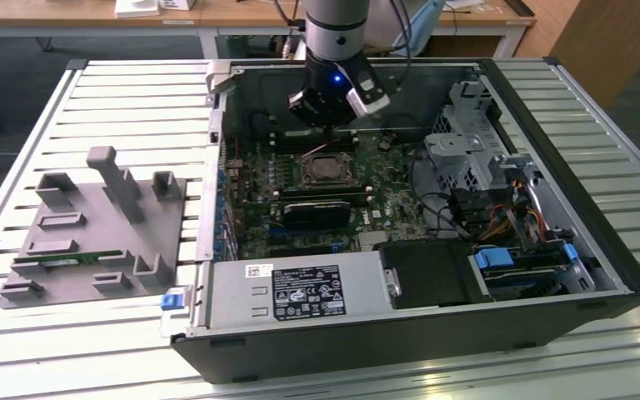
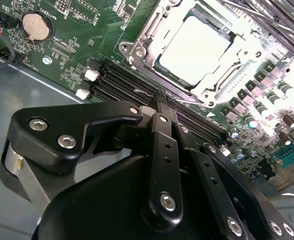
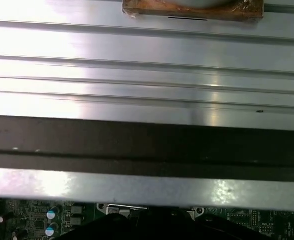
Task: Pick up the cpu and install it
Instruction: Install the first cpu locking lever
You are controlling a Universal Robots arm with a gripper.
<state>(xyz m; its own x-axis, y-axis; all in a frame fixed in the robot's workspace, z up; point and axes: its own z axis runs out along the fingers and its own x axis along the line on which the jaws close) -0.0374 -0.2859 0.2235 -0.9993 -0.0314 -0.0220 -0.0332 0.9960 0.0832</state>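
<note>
The cpu [image 2: 199,47] sits flat in the motherboard socket [image 2: 152,42], its pale metal top showing, the retention frame apparently not clamped over it; placement looks done, with locking possibly left. In the second wrist view the chip lies at about one o'clock from the gripper [image 2: 163,102], apart from it. The gripper's fingers are pressed together, holding nothing, above the open computer case [image 1: 587,250] on the slatted counter [image 1: 109,100].
</note>
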